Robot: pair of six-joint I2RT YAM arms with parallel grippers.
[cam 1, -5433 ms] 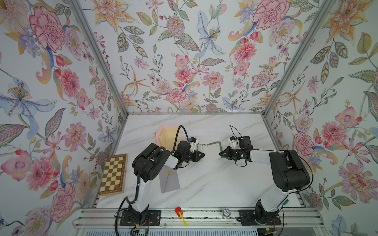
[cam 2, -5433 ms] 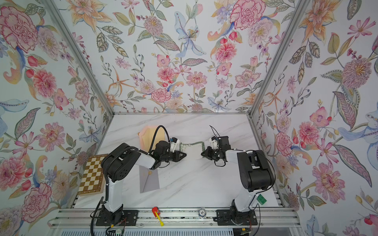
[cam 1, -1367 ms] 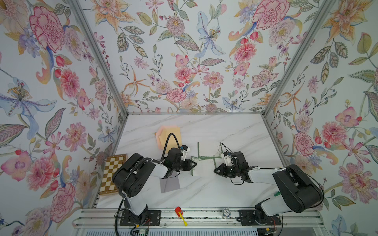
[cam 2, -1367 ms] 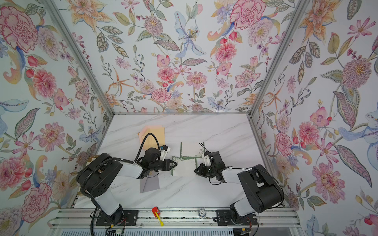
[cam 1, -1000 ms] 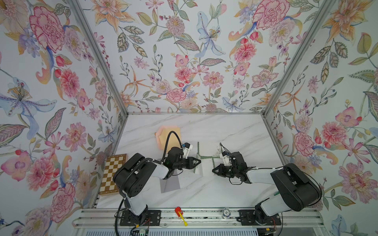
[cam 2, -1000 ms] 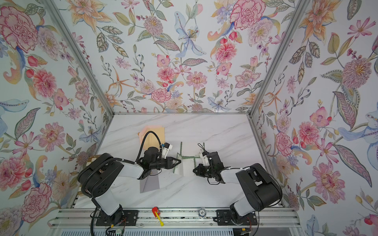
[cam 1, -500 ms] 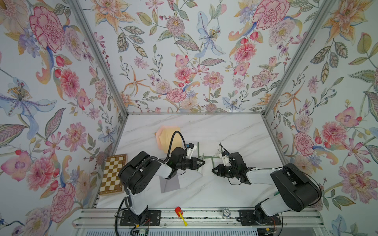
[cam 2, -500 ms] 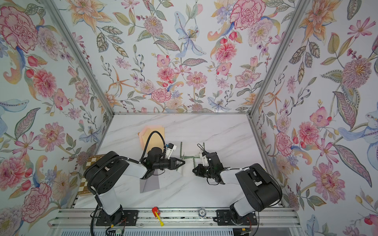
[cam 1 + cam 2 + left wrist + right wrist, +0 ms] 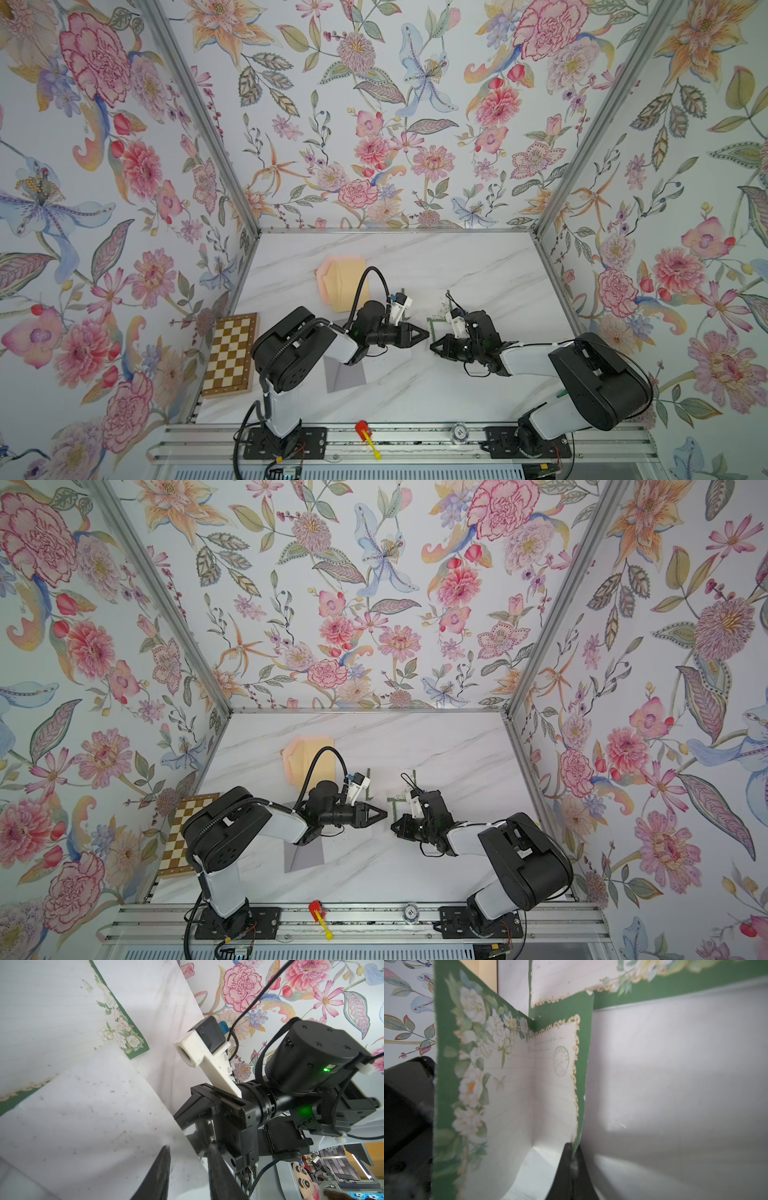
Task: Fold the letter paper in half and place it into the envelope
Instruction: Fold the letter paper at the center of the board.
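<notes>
At the lower left of a top view, a chessboard sits by the edge of the marble surface. Right of it and higher, the peach envelope lies flat. At lower centre the left hand is released, its fingers parted around the white edge of the letter paper (partly folded, green floral border showing). Just right, the right hand is clenched on the paper's green margin.
</notes>
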